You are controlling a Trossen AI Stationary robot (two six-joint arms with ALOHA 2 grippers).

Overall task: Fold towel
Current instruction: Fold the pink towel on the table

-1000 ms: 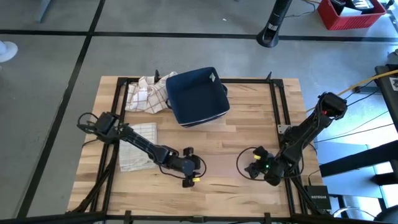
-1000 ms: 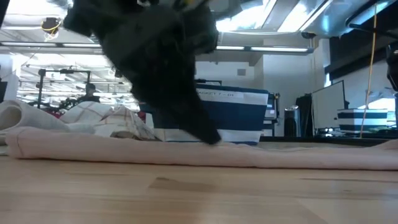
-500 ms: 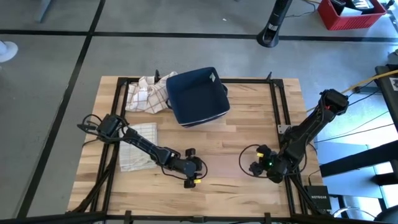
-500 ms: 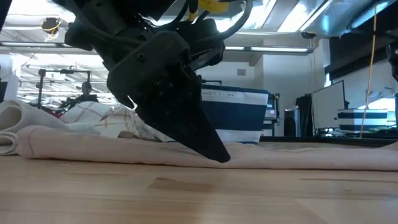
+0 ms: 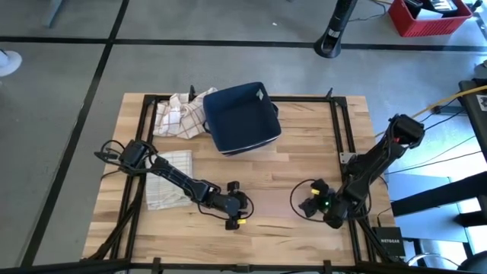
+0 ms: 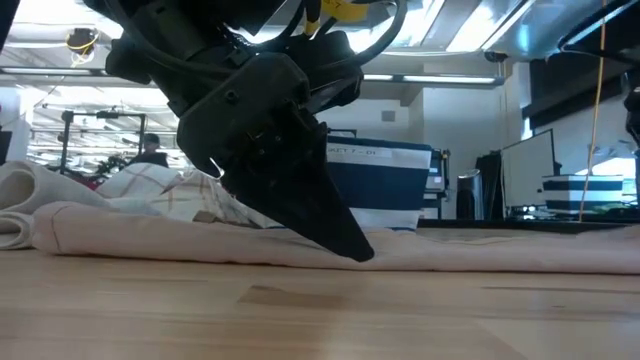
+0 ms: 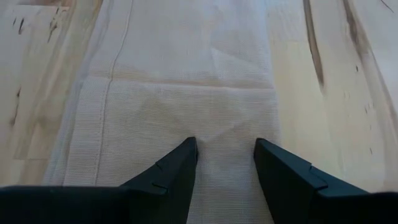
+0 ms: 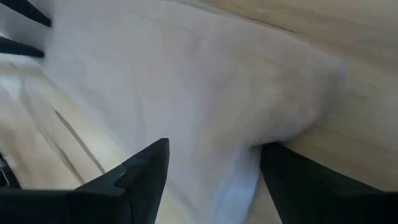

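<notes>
The left gripper [image 5: 234, 204] is released, fingers spread with tips low over the pale towel [image 7: 186, 93], which lies flat on the table [image 5: 304, 144]. The right gripper [image 5: 312, 201] is likewise released at the towel's other end.

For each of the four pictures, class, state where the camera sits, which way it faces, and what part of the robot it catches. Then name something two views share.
High: above the table, looking straight down; shows both arms, the left gripper and right gripper.
Low: at table-top height, looking level across the towel into the room; a dark gripper fills the picture's upper left.
Left wrist: on the left arm, looking past its open fingers at the towel.
Right wrist: on the right arm, past its open fingers at pale cloth and wood.
Shared: both wrist views show cloth on the wood.
</notes>
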